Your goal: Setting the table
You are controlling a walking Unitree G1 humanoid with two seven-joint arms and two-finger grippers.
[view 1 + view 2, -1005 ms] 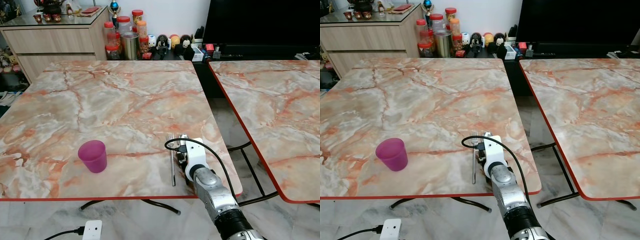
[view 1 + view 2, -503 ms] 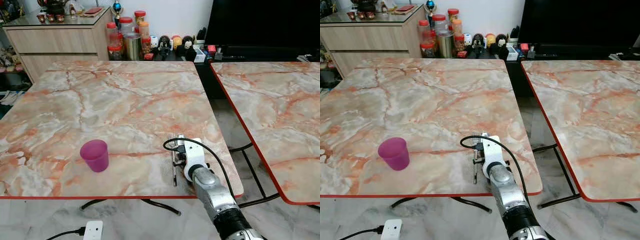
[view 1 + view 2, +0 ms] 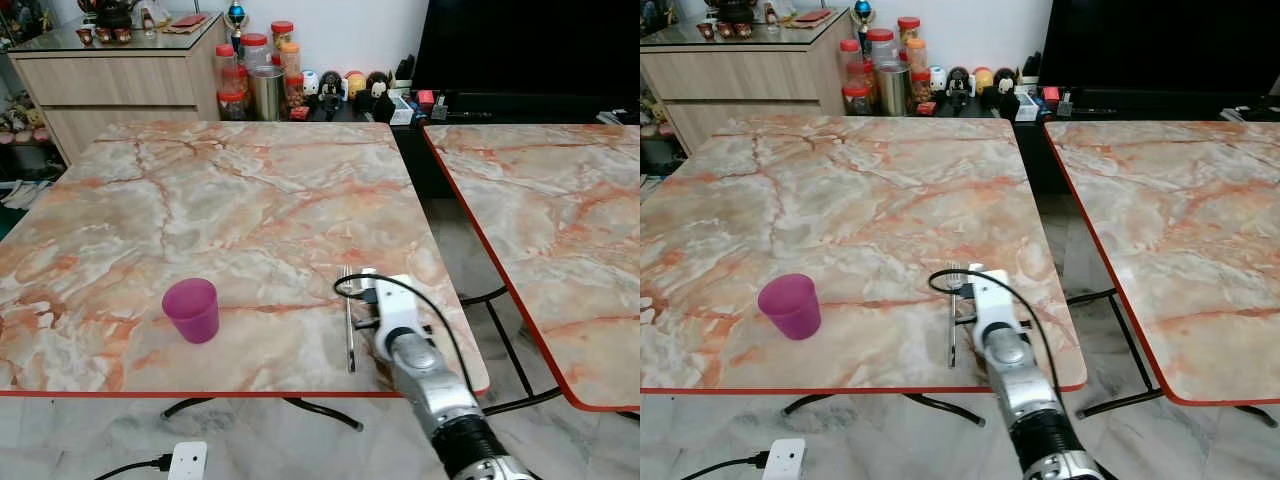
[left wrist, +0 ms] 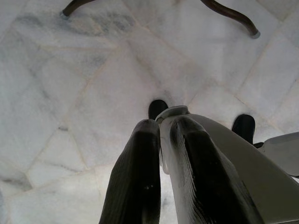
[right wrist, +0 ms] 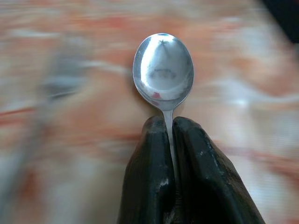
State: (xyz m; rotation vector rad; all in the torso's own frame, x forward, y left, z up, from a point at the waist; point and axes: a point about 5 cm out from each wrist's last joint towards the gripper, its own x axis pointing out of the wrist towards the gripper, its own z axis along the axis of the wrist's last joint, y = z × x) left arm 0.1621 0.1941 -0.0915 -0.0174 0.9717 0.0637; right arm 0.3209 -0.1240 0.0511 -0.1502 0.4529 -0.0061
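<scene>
Marble desk (image 3: 230,200) up front, wide and mostly bare, a second one off to the right. The right arm reaches over the near edge, low to the top, I'd say to pick up cutlery. Purple cup (image 3: 191,310) stands upright, well to the left. A fork (image 3: 348,325) lies just beside the arm, tines pointing away. The right gripper (image 5: 169,135) has its fingers pinched tight on the neck of a spoon (image 5: 163,70), bowl forward, just above the marble. The left gripper (image 4: 163,140) hangs idle over the floor, fingers nearly together, holding nothing.
</scene>
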